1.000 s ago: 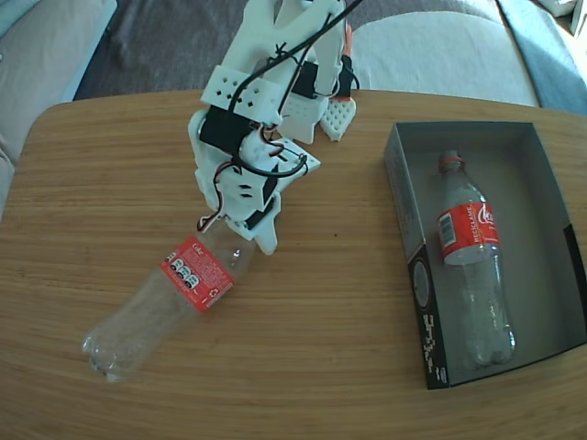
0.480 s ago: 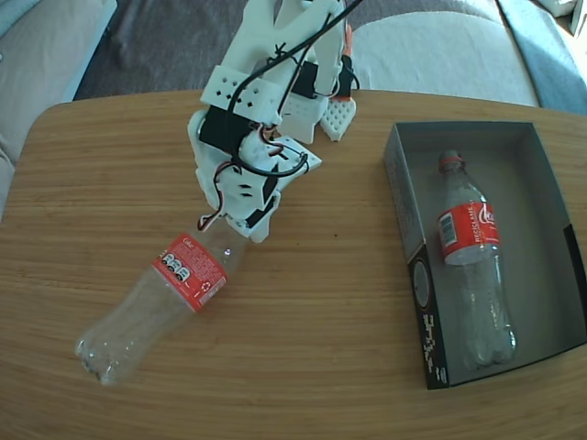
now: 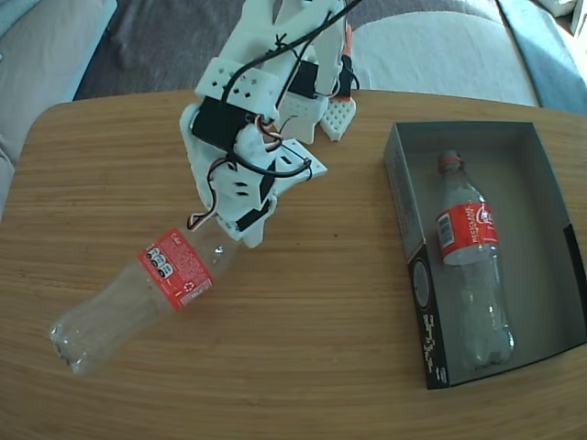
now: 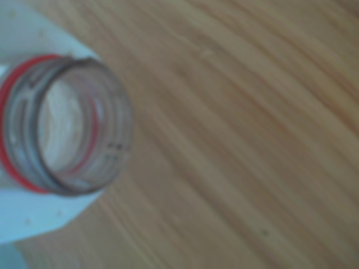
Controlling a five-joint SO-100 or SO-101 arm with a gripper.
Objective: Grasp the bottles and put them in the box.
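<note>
A rounded wooden table [image 3: 321, 302] fills the fixed view, with a sofa's pale cushions [image 3: 440, 50] beyond its far edge. The white 3D-printed arm [image 3: 266, 101] reaches down from the top centre toward the table's left half. At right sits the box [image 3: 404, 197], black-sided and grey inside, holding one Coca-Cola bottle [image 3: 470, 266] that lies lengthwise with its red neck ring toward the far end. The second bottle [image 3: 138, 293] slants across the left of the table, base toward the near-left corner, red label midway, neck tucked under the claw [image 3: 240, 234]. The claw is pinching this bottle at the neck. In the blurred wrist view, the open bottle mouth [image 4: 104, 112] with its red ring sits against a white claw finger [image 4: 33, 213], wood grain behind.
</note>
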